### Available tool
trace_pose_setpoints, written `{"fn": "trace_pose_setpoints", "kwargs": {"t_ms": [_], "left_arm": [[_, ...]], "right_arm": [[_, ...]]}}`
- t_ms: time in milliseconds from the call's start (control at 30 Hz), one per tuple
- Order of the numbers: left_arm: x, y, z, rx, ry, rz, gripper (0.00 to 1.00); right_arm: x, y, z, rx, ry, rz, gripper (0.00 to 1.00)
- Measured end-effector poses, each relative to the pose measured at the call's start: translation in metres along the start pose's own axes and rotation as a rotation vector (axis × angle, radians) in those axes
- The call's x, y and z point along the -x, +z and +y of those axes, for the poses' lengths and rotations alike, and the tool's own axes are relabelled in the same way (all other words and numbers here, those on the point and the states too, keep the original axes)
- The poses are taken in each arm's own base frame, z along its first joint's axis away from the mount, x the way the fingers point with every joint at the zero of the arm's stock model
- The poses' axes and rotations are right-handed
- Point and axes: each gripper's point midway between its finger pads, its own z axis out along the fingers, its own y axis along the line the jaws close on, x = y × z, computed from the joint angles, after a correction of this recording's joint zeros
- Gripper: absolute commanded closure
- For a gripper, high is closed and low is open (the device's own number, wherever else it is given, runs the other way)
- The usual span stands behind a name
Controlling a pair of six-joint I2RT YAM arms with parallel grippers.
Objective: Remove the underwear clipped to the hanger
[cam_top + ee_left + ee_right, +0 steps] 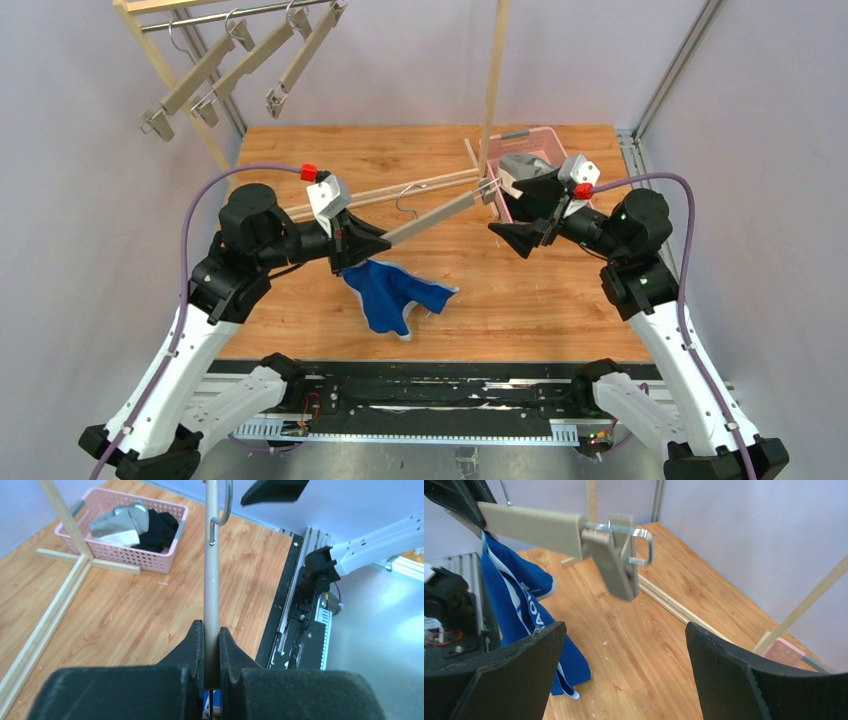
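Note:
My left gripper [372,243] is shut on one end of a wooden clip hanger [432,215], holding it above the table. The bright blue underwear [395,292] hangs from the hanger end at my left gripper and hangs above the table. In the right wrist view the blue underwear [519,605] hangs at left and the hanger's free clip [616,562] is empty. My right gripper [520,238] is open and empty, just past the hanger's free end. The grey underwear [120,522] and the black underwear [159,530] lie in the pink basket [145,557].
The pink basket [540,138] stands at the back right beside a wooden rack post [494,80]. Three empty clip hangers [235,75] hang on the rail at the back left. Rack base slats [400,190] lie on the table.

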Motion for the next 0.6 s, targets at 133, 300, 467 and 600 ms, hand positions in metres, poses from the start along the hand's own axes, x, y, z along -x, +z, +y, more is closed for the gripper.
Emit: {"fn": "trace_pose_setpoints", "kwargs": {"t_ms": [133,300,467,600], "left_arm": [[0.017,0.002,0.0,0.003,0.009,-0.086,1.0],[0.021,0.011,0.003,-0.008,-0.038,-0.173,1.0],[0.022,0.024,0.012,-0.006,-0.112,-0.22,1.0],[0.028,0.03,0.015,-0.014,-0.148,-0.261,1.0]], "right_arm": [[-0.003,0.004,0.004,0.018,0.083,-0.048,0.1],[-0.011,0.01,0.01,0.045,0.23,-0.161,0.07],[0.015,0.016,0.012,0.11,0.289,-0.322,0.09],[0.037,0.022,0.01,0.18,0.323,-0.432,0.1]]}}
